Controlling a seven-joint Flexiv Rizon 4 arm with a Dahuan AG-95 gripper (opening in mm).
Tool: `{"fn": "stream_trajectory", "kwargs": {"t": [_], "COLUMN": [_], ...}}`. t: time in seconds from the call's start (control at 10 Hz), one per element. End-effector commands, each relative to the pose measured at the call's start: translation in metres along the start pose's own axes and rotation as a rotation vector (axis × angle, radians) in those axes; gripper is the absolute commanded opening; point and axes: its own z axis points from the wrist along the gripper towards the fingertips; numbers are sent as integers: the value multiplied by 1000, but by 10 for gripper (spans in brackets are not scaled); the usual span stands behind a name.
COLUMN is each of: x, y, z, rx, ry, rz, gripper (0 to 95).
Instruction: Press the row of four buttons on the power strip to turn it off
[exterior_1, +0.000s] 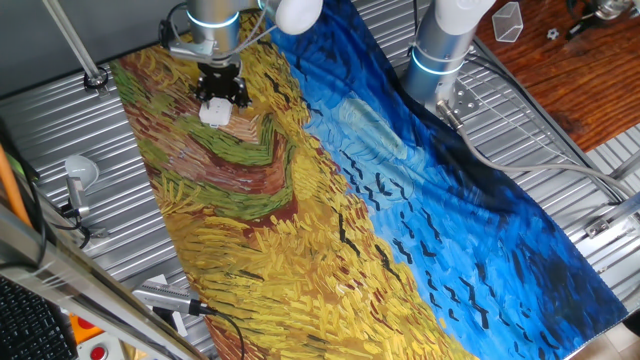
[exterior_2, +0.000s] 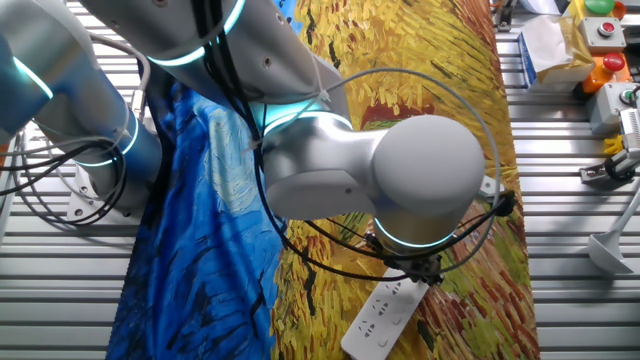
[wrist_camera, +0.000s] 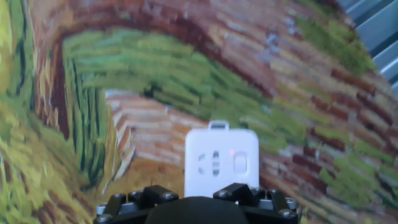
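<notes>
The power strip (exterior_2: 383, 315), a slim flat white rigid-plastic bar, lies flat on the painted yellow-and-blue cloth (exterior_1: 400, 200) covering the desk, directly under the tool (exterior_1: 221, 97); in the hand view only its end pokes out past the tool's black body; judged light and stiff, smooth shell, likely to skate on the cloth under a sideways shove; no need to grip it, press straight down on each switch so the bar stays pinned; the row of four buttons (exterior_2: 385, 308) runs along the top face as small pale marks, detail barely visible; a faint pinkish spot by the near switch may be an indicator, unsure; tool is open and holding nothing, fingers visible at the bottom of the hand view; no brand, label or readable writing on strip or arm; socket slots show in a row along the top face.
</notes>
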Motion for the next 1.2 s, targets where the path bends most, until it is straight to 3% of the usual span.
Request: {"fn": "stream_trajectory", "kwargs": {"t": [0.1, 0.4, 1.2], "x": [0, 1, -5], "y": [1, 5, -1], "z": [0, 6, 3], "rx": [3, 9, 13], "ry": [3, 0, 6], "rz": [-5, 0, -7], "gripper": [760, 760, 760]}}
